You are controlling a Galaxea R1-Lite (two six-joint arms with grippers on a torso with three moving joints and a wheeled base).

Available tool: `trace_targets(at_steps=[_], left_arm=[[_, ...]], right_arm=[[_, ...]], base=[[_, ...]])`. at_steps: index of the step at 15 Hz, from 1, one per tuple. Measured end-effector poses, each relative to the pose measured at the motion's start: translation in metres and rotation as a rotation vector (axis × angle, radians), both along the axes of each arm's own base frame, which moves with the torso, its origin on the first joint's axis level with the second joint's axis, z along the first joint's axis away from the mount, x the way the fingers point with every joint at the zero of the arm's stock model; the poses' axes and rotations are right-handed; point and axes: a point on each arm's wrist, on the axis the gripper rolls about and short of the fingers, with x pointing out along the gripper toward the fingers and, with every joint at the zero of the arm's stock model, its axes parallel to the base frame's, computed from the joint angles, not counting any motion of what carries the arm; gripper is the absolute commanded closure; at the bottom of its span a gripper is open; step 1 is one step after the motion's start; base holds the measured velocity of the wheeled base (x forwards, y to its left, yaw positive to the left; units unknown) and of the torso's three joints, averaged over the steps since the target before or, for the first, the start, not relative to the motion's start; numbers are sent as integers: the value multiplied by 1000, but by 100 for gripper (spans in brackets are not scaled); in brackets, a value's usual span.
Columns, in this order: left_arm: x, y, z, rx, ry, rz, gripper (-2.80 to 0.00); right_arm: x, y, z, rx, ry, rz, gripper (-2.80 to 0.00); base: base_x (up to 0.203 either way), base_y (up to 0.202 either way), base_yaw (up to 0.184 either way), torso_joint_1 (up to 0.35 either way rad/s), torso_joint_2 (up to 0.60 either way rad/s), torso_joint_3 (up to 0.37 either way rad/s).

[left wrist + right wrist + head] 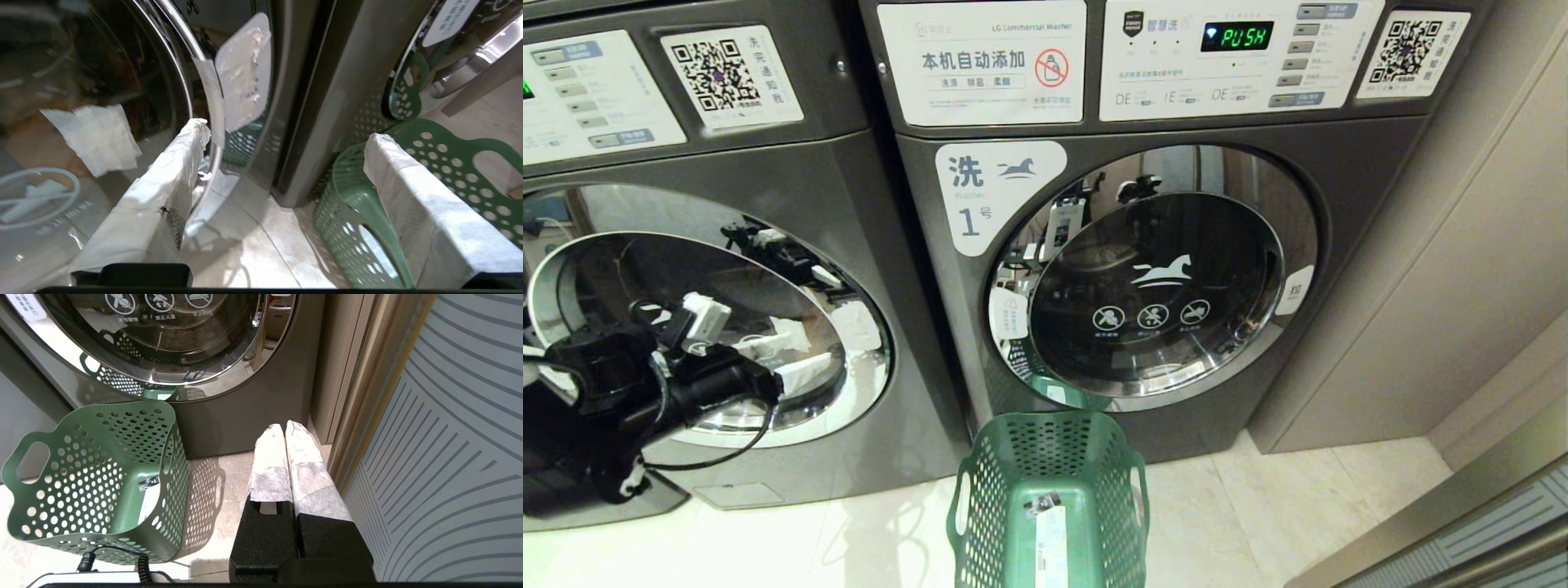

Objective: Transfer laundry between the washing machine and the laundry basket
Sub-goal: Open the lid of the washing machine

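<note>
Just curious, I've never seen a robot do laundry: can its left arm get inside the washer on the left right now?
Probably not yet. The left gripper hovers close with jaws open, but the washer has its round glass door apparently shut, blocking the way into the drum.

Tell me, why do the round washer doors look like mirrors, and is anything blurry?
Head view: the chrome rim of the washer door mirrors the room and the green basket. Left wrist view: the near door glass looks smeary, with a white torn patch stuck on it. Right wrist view: sharp, and the basket throws a dotted shadow on the floor.
</note>
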Motion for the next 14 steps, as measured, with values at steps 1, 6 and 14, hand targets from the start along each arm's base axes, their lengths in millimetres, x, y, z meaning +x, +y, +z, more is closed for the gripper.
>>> trace_targets(at_steps=[1,6,14], left_arm=[[2,0,-2,9,-22,-1,-280],[11,3,-13,42,-99,-1,-280],[38,5,-26,7,-114,-40,-280]], right_arm=[[0,0,0,0,0,0,0],[0,0,0,0,0,1,0],[0,0,0,0,0,0,0]], base=[[0,0,0,0,0,0],[0,0,0,0,0,0],[0,0,0,0,0,0]])
